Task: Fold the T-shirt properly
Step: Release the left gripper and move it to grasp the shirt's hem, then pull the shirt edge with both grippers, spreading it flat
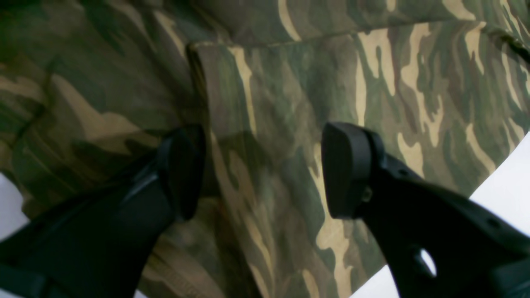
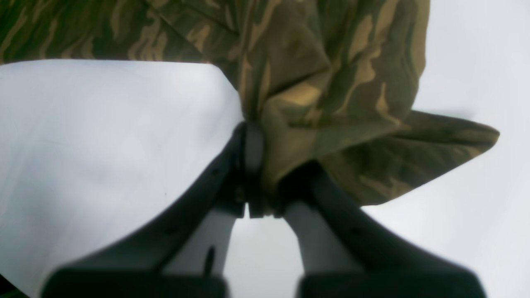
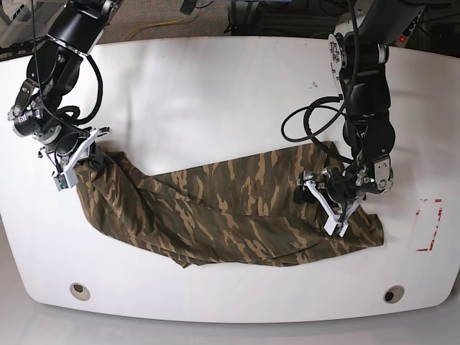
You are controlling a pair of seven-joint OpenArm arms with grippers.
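The camouflage T-shirt (image 3: 237, 208) lies crumpled in a long band across the front half of the white table (image 3: 215, 93). At the band's left end, my right gripper (image 3: 83, 162) is shut on a bunched corner. In the right wrist view that corner of the T-shirt (image 2: 331, 82) hangs lifted off the table from the right gripper (image 2: 265, 165). My left gripper (image 3: 320, 201) stands open over the shirt's right end. In the left wrist view the left gripper (image 1: 263, 169) has its black fingers spread wide over the T-shirt (image 1: 290, 103), a folded cloth edge running between them.
A red-outlined rectangle (image 3: 429, 224) is marked on the table right of the shirt. Two round holes (image 3: 80, 291) (image 3: 392, 294) sit near the table's front edge. Black cables (image 3: 309, 118) hang from the left arm above the cloth.
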